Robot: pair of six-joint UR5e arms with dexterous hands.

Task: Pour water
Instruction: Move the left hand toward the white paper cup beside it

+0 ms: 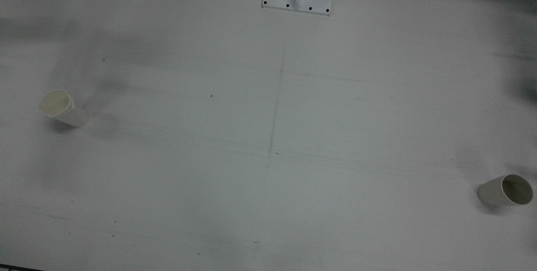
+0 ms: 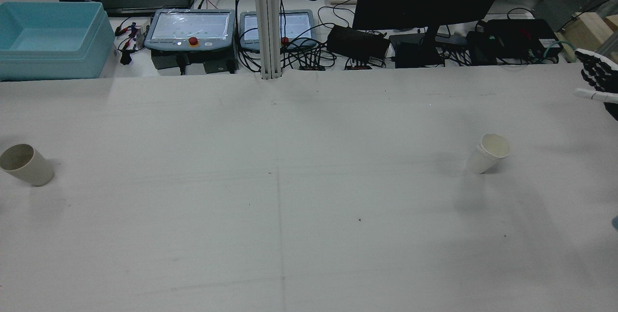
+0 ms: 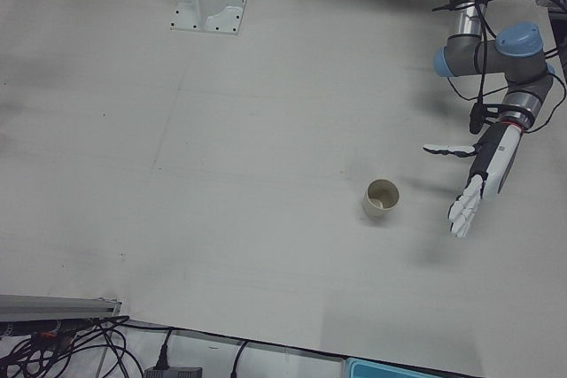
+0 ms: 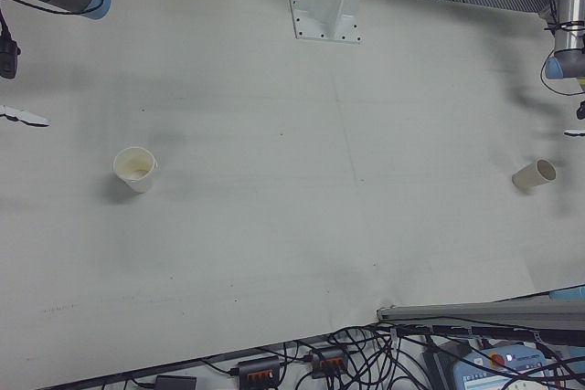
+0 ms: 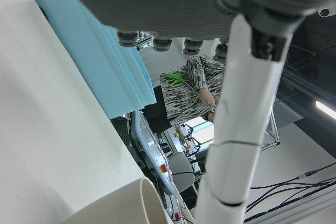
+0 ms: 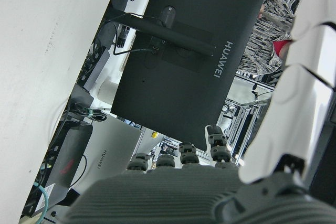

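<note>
Two paper cups stand upright and well apart on the white table [image 1: 268, 187], one on each half. The beige cup [image 3: 382, 198] sits on the left arm's side, with the left hand [image 3: 478, 185] hovering just beside it, fingers spread and holding nothing. The white cup [image 2: 488, 152] (it looks like nested cups) stands before the right arm; the right hand [image 2: 597, 82], at the rear view's edge, hangs clear of it with fingers extended, empty.
</note>
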